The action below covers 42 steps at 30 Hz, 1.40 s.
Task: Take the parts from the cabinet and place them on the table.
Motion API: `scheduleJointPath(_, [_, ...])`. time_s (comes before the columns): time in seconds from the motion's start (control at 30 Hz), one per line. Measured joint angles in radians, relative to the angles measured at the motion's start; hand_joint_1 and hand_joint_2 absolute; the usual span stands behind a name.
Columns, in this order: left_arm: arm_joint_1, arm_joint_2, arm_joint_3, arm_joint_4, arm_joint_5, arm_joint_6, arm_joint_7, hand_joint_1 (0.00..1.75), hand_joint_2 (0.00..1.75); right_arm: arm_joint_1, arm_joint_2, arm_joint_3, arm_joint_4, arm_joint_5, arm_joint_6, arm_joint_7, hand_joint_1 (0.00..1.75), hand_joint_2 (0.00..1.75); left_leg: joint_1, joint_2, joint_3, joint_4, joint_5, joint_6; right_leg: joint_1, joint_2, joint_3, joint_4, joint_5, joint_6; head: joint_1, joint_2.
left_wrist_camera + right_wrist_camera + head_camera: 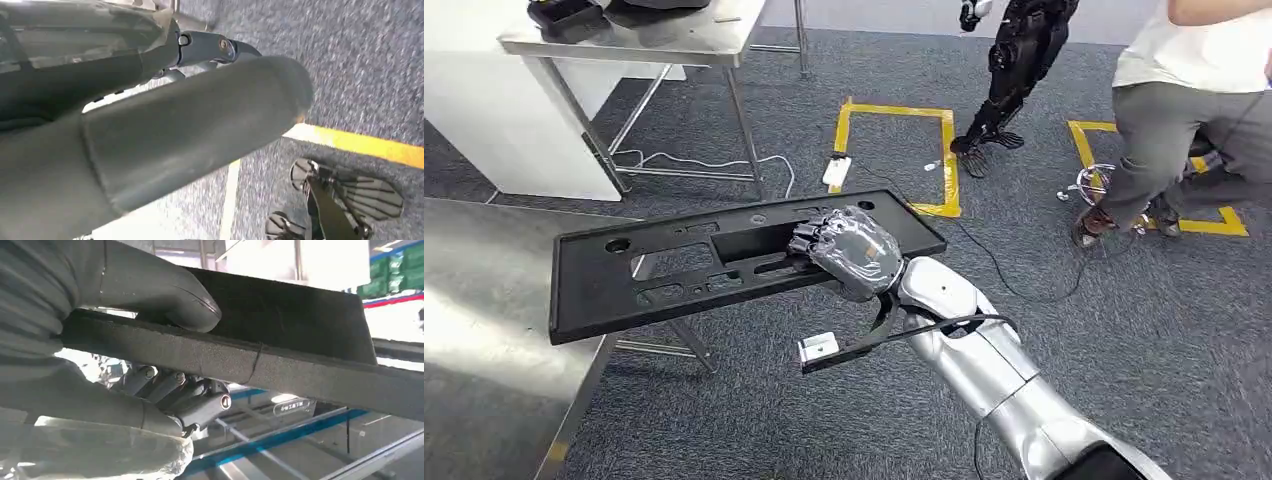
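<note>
Item: long black part [674, 270], flat panel with cut-outs, held level, its far end over the corner of the steel surface [484, 330] at 9 o'clock. Right robot hand [849, 252] clamped the panel's near edge, thumb [165, 295] on one face, fingers [170, 390] on the other. Left robot hand [150, 145]: open, empty. Person [1194, 110] standing at 2 o'clock on grey carpet [1124, 340].

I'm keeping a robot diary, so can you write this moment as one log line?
right hand: holds black panel | panel: in air, partly over steel table | person: standing behind | placed: not yet
</note>
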Motion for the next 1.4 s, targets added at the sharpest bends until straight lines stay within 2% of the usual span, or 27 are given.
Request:
scheduleJointPath(0.03, [0.001,-0.001,0.000,0.000,0.000,0.000,0.000,0.00,0.00,0.001,0.000,0.000,0.000,0.000,0.001,0.000,1.68,1.75,0.001,-0.012,0.000,0.000,0.000,-0.001,-0.003,0.000,0.000,-0.007,0.010,0.009,0.000,0.000])
scheduleJointPath(0.1, [0.002,-0.003,0.000,0.000,0.000,0.000,0.000,0.00,0.00,-0.001,0.001,0.002,0.000,0.002,0.001,0.000,1.68,1.75,0.004,-0.038,0.002,0.004,0.000,-0.005,-0.014,0.004,0.064,-0.145,0.077,0.034,0.000,0.000])
scheduleJointPath(0.13, [0.002,-0.003,0.000,0.000,0.000,0.000,0.000,0.00,0.00,-0.002,0.001,0.002,0.000,0.002,0.001,0.000,1.68,1.75,0.006,-0.050,0.002,0.008,-0.002,-0.009,-0.022,0.019,0.108,-0.239,0.115,0.045,-0.001,0.000])
scheduleJointPath(0.17, [0.002,-0.003,0.000,0.000,0.000,0.000,0.000,0.00,0.00,-0.003,0.000,0.002,0.000,0.003,0.001,0.000,1.68,1.75,0.007,-0.061,-0.004,0.012,-0.005,-0.018,-0.032,0.062,0.138,-0.306,0.131,0.051,0.002,0.000])
scheduleJointPath(0.3, [0.008,-0.002,0.001,0.000,-0.009,0.000,0.000,0.00,0.00,-0.005,0.003,0.005,0.000,0.009,0.000,0.000,1.68,1.75,0.012,-0.089,-0.020,0.014,0.001,-0.044,-0.015,0.038,0.142,-0.309,0.138,0.020,0.001,0.000])
scheduleJointPath(0.33, [0.009,0.001,0.001,0.000,-0.010,0.001,0.000,0.00,0.00,-0.007,0.007,0.005,0.000,0.010,0.000,0.000,1.68,1.75,0.015,-0.072,-0.023,0.021,-0.005,-0.048,-0.025,0.029,0.144,-0.317,0.144,0.010,0.000,0.000])
scheduleJointPath(0.37, [0.008,-0.001,0.001,0.000,-0.011,0.001,0.000,0.00,0.00,-0.008,0.011,0.005,0.000,0.012,-0.001,0.001,1.68,1.75,0.008,-0.019,-0.033,0.046,-0.023,-0.050,-0.023,0.022,0.145,-0.317,0.143,0.006,-0.003,0.000])
scheduleJointPath(0.4, [0.006,-0.002,0.001,0.000,-0.015,0.001,0.000,0.00,0.00,-0.010,0.011,0.005,0.000,0.014,-0.002,0.002,1.68,1.75,0.008,0.010,-0.062,0.105,-0.058,-0.053,-0.019,0.013,0.146,-0.317,0.143,-0.006,-0.010,0.000])
scheduleJointPath(0.47, [0.002,-0.002,0.001,0.000,-0.021,0.001,-0.001,0.00,0.00,-0.007,0.007,0.005,0.000,0.023,-0.005,0.005,1.68,1.75,0.012,0.025,-0.144,0.269,-0.132,-0.056,-0.010,-0.012,0.145,-0.317,0.139,-0.012,-0.008,0.000])
scheduleJointPath(0.53, [0.005,-0.002,0.001,0.000,-0.031,0.000,-0.003,0.00,0.00,0.001,0.002,0.004,0.000,0.028,-0.005,0.013,1.68,1.75,0.012,0.026,-0.181,0.337,-0.140,-0.055,-0.005,-0.035,0.145,-0.317,0.137,-0.015,-0.009,0.000])
scheduleJointPath(0.57, [0.006,-0.002,0.001,0.000,-0.037,-0.002,-0.004,0.00,0.00,0.002,-0.001,0.004,0.000,0.031,-0.006,0.015,1.68,1.75,0.012,0.027,-0.165,0.301,-0.113,-0.053,-0.002,-0.046,0.145,-0.317,0.136,-0.016,-0.009,0.000])
scheduleJointPath(0.63, [0.006,-0.001,0.001,0.000,-0.051,-0.008,-0.006,0.00,0.00,0.002,-0.009,0.000,-0.006,0.035,-0.011,0.022,1.68,1.75,0.010,0.049,-0.071,0.129,-0.031,-0.042,0.001,-0.066,0.148,-0.317,0.135,-0.017,-0.009,0.000])
scheduleJointPath(0.67, [0.006,-0.001,0.001,0.000,-0.057,-0.009,-0.006,0.00,0.00,0.003,-0.011,-0.003,-0.010,0.038,-0.015,0.026,1.68,1.75,0.002,0.106,-0.023,0.048,-0.011,-0.032,0.004,-0.072,0.151,-0.317,0.133,-0.016,-0.010,0.000])
scheduleJointPath(0.7, [0.003,0.001,0.000,0.000,-0.067,-0.009,-0.006,0.00,0.00,0.005,-0.016,-0.010,-0.016,0.042,-0.021,0.029,1.68,1.75,-0.009,0.118,-0.016,0.035,-0.022,-0.032,0.015,-0.079,0.149,-0.317,0.129,-0.010,-0.008,0.000])
scheduleJointPath(0.8, [0.005,0.002,-0.002,0.000,-0.099,-0.007,-0.002,0.00,0.00,0.028,-0.031,-0.020,-0.036,0.055,-0.031,0.042,1.68,1.75,-0.014,0.080,-0.023,0.030,-0.021,-0.020,0.011,-0.108,0.159,-0.324,0.126,0.000,-0.006,0.000])
scheduleJointPath(0.83, [0.005,0.003,-0.002,0.000,-0.107,-0.005,0.000,0.00,0.00,0.037,-0.034,-0.024,-0.047,0.056,-0.032,0.044,1.68,1.75,-0.011,0.068,-0.011,0.015,-0.012,-0.010,0.018,-0.114,0.163,-0.324,0.121,0.007,-0.008,0.000])
scheduleJointPath(0.87, [0.007,0.002,-0.003,0.000,-0.115,-0.005,0.002,0.00,0.00,0.044,-0.043,-0.031,-0.054,0.058,-0.033,0.046,1.68,1.75,-0.003,0.061,-0.003,0.006,-0.006,-0.004,0.012,-0.078,0.150,-0.304,0.110,0.011,-0.004,0.000])
scheduleJointPath(0.93, [0.004,0.003,-0.006,0.000,-0.125,0.003,0.004,0.00,0.00,0.053,-0.059,-0.039,-0.067,0.056,-0.044,0.048,1.68,1.75,-0.002,0.041,-0.003,0.002,-0.001,0.006,0.006,-0.019,0.099,-0.183,0.052,0.002,0.000,0.000])
scheduleJointPath(1.0, [0.002,0.003,-0.009,0.000,-0.132,0.007,0.006,0.00,0.00,0.074,-0.077,-0.043,-0.072,0.058,-0.044,0.051,1.68,1.75,-0.002,0.007,-0.003,0.003,-0.001,0.007,0.000,-0.002,0.017,-0.023,-0.002,0.002,0.002,0.000])
scheduleJointPath(1.03, [0.004,0.002,-0.009,0.000,-0.132,0.008,0.006,0.00,0.00,0.084,-0.083,-0.044,-0.073,0.059,-0.044,0.053,1.68,1.75,-0.002,-0.008,-0.002,0.003,-0.001,0.006,0.000,0.000,0.002,-0.002,-0.001,0.009,0.003,0.000])
scheduleJointPath(1.07, [0.006,0.000,-0.009,0.000,-0.132,0.008,0.006,0.00,0.00,0.091,-0.086,-0.044,-0.074,0.059,-0.044,0.053,1.68,1.75,-0.001,-0.021,-0.002,0.004,-0.002,0.006,-0.003,0.001,0.009,-0.031,0.019,0.019,0.002,0.000])
scheduleJointPath(1.13, [0.007,-0.004,-0.010,0.000,-0.134,0.006,0.007,0.00,0.00,0.093,-0.086,-0.044,-0.077,0.059,-0.044,0.053,1.68,1.75,0.002,-0.047,0.000,0.009,-0.004,0.001,-0.014,0.011,0.082,-0.200,0.099,0.043,0.002,0.000])
scheduleJointPath(1.17, [0.007,-0.005,-0.010,0.000,-0.135,0.005,0.006,0.00,0.00,0.093,-0.086,-0.045,-0.079,0.059,-0.045,0.053,1.68,1.75,0.003,-0.059,-0.003,0.014,-0.008,-0.005,-0.025,0.047,0.125,-0.293,0.137,0.055,0.003,0.000])
scheduleJointPath(1.2, [0.007,-0.004,-0.010,0.000,-0.138,0.004,0.008,0.00,0.00,0.093,-0.089,-0.045,-0.079,0.058,-0.046,0.052,1.68,1.75,-0.004,-0.070,-0.010,0.024,-0.013,-0.014,-0.022,0.075,0.137,-0.309,0.138,0.049,0.006,0.000])
scheduleJointPath(1.23, [0.007,-0.005,-0.010,0.000,-0.143,0.003,0.012,0.00,0.00,0.095,-0.087,-0.045,-0.079,0.058,-0.047,0.051,1.68,1.75,-0.004,-0.077,-0.014,0.023,-0.012,-0.018,-0.022,0.058,0.136,-0.311,0.140,0.036,0.003,0.000])
scheduleJointPath(1.33, [0.018,-0.006,-0.017,0.000,-0.155,0.002,0.022,0.00,0.00,0.098,-0.088,-0.046,-0.079,0.058,-0.047,0.048,1.68,1.75,0.003,-0.095,-0.020,0.019,-0.008,-0.032,-0.017,0.037,0.138,-0.315,0.145,0.017,0.003,0.000])
scheduleJointPath(1.4, [0.020,-0.009,-0.019,0.000,-0.157,0.000,0.025,0.00,0.00,0.097,-0.086,-0.048,-0.082,0.058,-0.048,0.048,1.68,1.75,-0.001,-0.010,-0.040,0.071,-0.044,-0.040,-0.020,0.020,0.142,-0.318,0.145,0.003,-0.005,0.000])
